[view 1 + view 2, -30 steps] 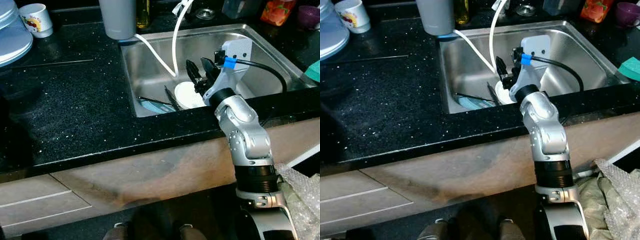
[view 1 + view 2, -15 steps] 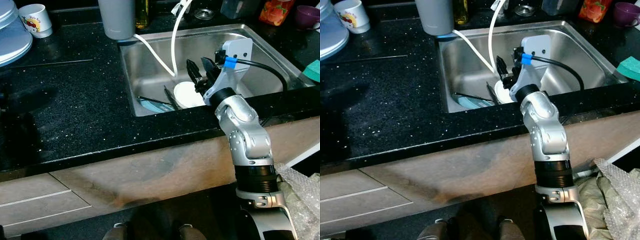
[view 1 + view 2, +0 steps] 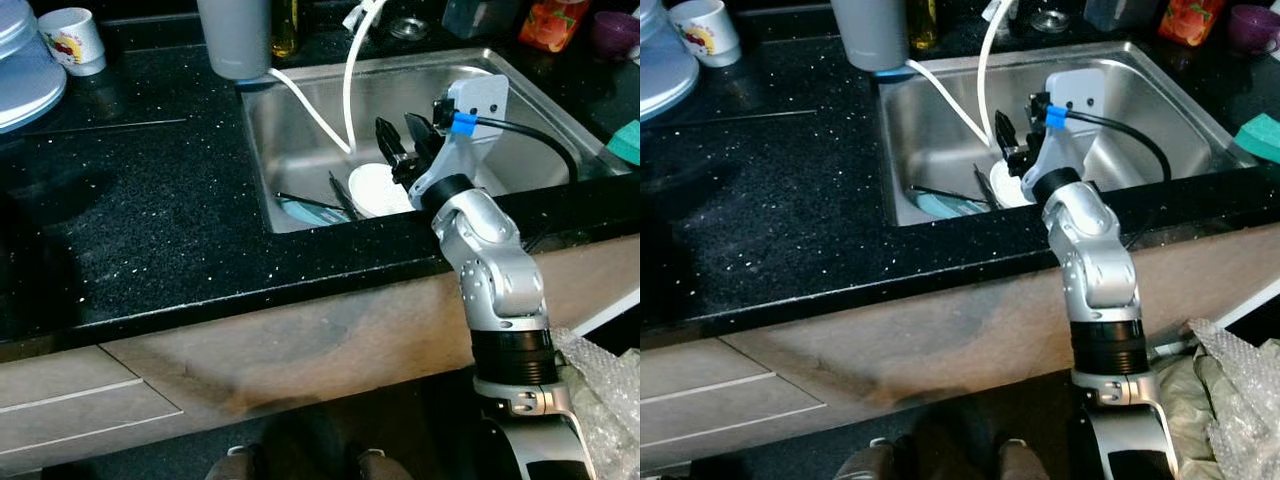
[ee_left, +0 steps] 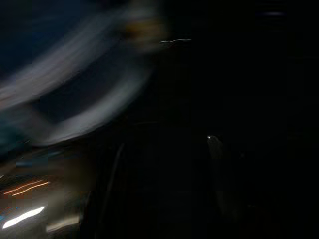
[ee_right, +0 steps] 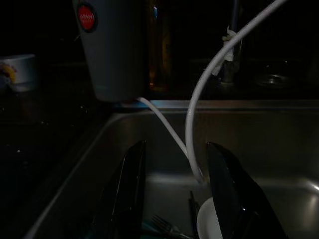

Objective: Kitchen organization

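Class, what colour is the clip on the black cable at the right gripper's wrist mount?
Blue; the clip shows best in the left eye view.

The left wrist view is dark and smeared with motion blur, so nothing in it can be named. In the sink (image 3: pixel 300 120), the white plate (image 3: pixel 375 187) is partly hidden behind the right tool (image 3: pixel 405 140). The bluish dish (image 3: pixel 305 211), perhaps a second plate, is cut off by the surface (image 3: pixel 130 200) edge
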